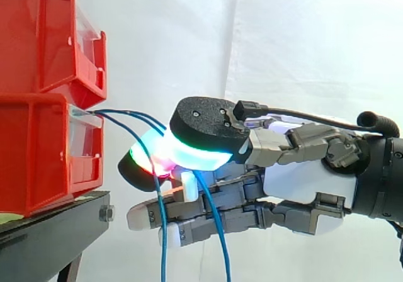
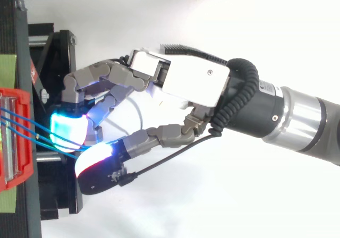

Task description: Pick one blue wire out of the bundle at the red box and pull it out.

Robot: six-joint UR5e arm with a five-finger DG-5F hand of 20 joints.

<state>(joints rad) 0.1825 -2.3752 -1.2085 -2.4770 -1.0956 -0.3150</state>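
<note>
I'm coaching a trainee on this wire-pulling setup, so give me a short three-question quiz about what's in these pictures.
1. True or false: the blue wires come out of the lower red bin.
2. The hand is: A open, clear of the wires; B shut on the blue wires, pinching between its glowing pads; C curled on nothing.
3. Fill in: past the hand, in the side view, the wires hang ___.
Key: 1 true; 2 B; 3 down.
</note>
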